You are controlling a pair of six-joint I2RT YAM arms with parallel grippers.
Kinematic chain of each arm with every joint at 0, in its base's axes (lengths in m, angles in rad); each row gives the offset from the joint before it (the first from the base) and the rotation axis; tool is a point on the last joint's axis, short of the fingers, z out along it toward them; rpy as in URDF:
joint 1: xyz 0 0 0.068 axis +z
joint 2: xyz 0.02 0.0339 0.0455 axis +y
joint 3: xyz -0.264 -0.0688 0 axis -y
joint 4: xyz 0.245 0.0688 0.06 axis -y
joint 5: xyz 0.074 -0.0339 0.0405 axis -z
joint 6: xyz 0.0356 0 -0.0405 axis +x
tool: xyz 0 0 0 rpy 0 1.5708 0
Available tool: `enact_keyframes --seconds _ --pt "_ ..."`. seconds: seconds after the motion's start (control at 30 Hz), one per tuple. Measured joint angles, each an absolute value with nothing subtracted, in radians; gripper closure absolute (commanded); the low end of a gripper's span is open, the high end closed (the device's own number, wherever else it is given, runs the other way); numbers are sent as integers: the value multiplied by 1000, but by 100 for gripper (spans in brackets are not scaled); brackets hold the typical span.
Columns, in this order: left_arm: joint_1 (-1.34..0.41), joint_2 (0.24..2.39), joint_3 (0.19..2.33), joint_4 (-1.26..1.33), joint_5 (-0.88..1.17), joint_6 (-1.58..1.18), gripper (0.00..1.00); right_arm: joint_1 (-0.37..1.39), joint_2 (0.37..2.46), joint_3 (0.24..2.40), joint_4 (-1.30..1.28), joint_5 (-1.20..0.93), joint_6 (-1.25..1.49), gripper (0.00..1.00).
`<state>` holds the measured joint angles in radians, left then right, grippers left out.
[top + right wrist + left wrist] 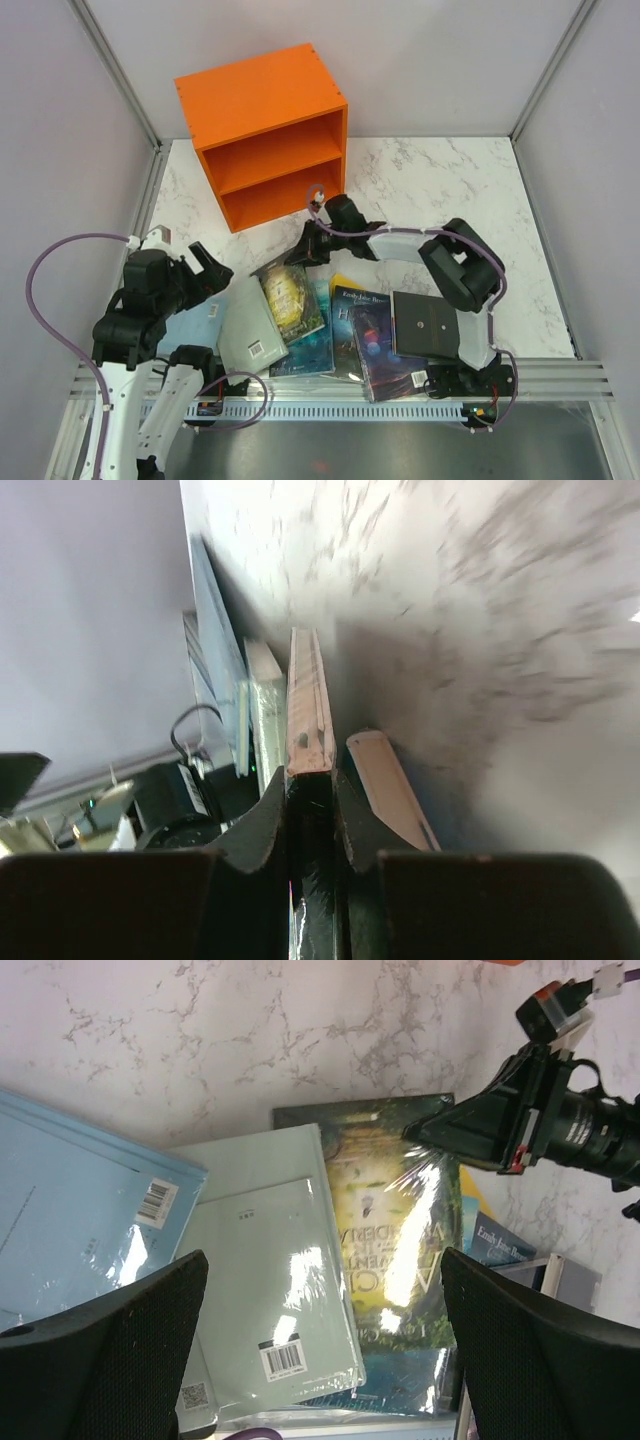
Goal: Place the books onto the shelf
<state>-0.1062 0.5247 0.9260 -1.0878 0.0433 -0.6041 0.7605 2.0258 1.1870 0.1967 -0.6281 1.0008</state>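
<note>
Several books lie overlapping at the table's near edge: light blue, pale grey-green, green-and-yellow, teal, dark purple and black. My right gripper is shut on the far edge of the green-and-yellow book. The right wrist view shows its jaws pinching that book's page edge. My left gripper hangs open above the pale grey-green book, holding nothing. The orange shelf stands at the back left, both compartments bare.
Grey walls close in the table on the left, right and back. A metal rail runs along the near edge by the arm bases. A purple cable loops beside the left arm. Marble tabletop shows to the shelf's right.
</note>
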Motion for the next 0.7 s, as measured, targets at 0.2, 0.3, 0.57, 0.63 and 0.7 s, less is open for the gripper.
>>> enact_keyframes --seconds 0.2,0.3,0.57,0.63,0.7 --pt "-106 558 942 -1019 138 -588 0 586 1852 1172 83 -583 936 100" --pt "-106 584 941 -960 227 -589 6 515 1755 1171 55 -577 934 100" --pt "-106 652 878 -719 456 -609 4 501 1558 1185 21 -633 993 100" --pt "-106 667 865 -656 502 -627 3 505 1536 1192 22 -656 1020 100" --pt "-106 680 855 -601 538 -642 0 505 1518 1192 31 -675 1056 100"
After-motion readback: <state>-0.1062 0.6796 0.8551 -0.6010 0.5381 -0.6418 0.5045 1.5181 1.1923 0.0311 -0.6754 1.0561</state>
